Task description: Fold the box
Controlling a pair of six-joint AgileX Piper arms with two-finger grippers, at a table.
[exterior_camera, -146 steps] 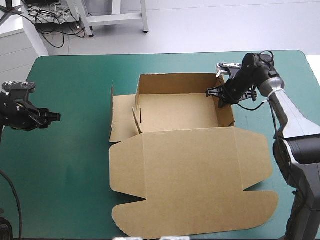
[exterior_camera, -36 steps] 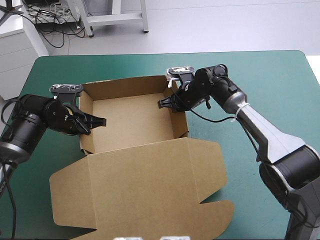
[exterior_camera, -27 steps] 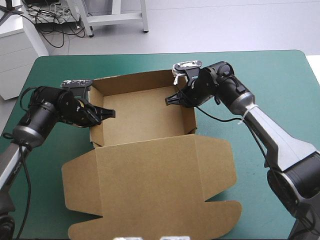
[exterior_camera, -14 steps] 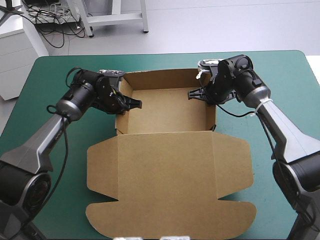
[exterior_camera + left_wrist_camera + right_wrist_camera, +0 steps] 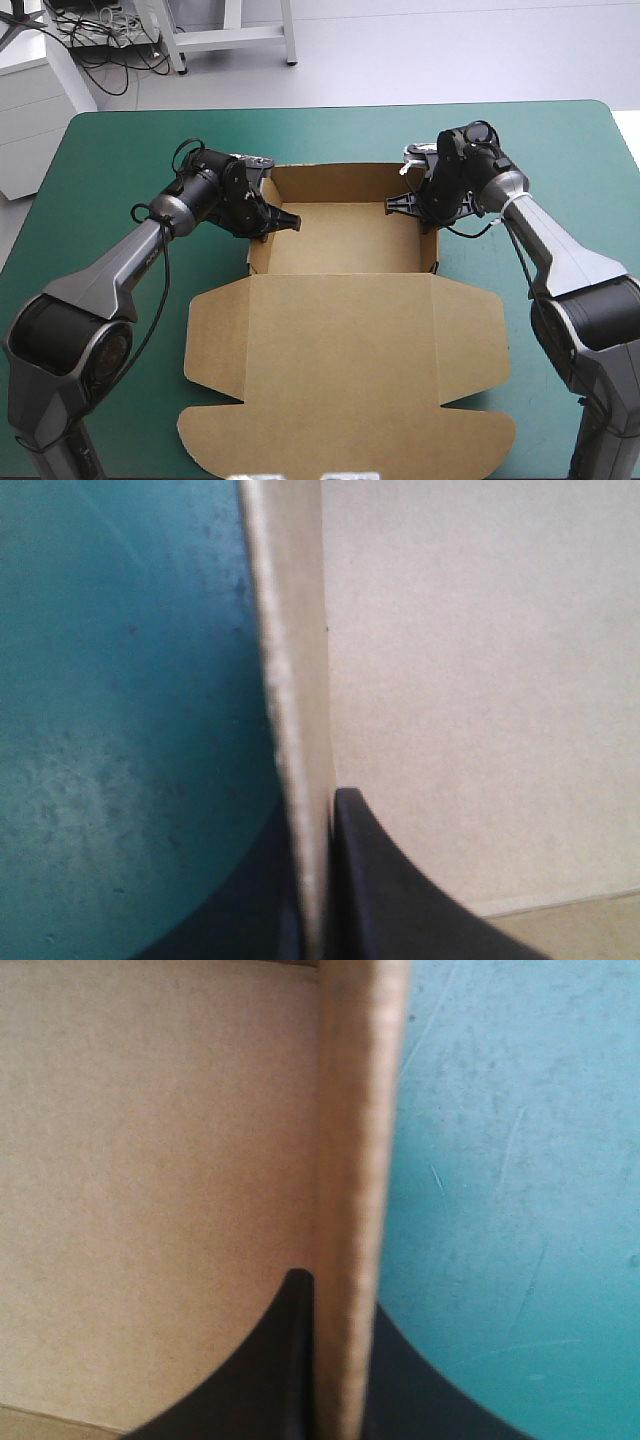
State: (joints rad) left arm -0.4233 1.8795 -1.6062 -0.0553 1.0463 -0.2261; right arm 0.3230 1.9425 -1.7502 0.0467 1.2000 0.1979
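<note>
the brown box (image 5: 340, 330) sits in the middle of the table, on the teal-green cover (image 5: 120, 140). its far half is an open tray (image 5: 340, 235) with the walls standing up. its lid (image 5: 340, 390) lies flat, spread out toward the near edge. the left gripper (image 5: 284, 221) is pinching the tray's left wall (image 5: 258, 252), one black finger inside the tray and one outside, with the board squeezed between them. in the left wrist view the wall's thin edge runs straight away from between the fingers (image 5: 380, 900). the right gripper (image 5: 396, 206) does the same on the right wall (image 5: 431, 245), pressed together on the board, one finger in and one out. so the tray lies right between the two grippers, and each arm is just as near to it as the other. both side walls run from the far edge toward the near edge. the lid's fold line runs across them, from one arm's side to the other, just on the near side of both grippers. the lid is the big part not yet lifted, so i think the next move has to let go of the walls. from these views i can't be sure if the side walls are tucked in for good or only held up by the pinch.
</note>
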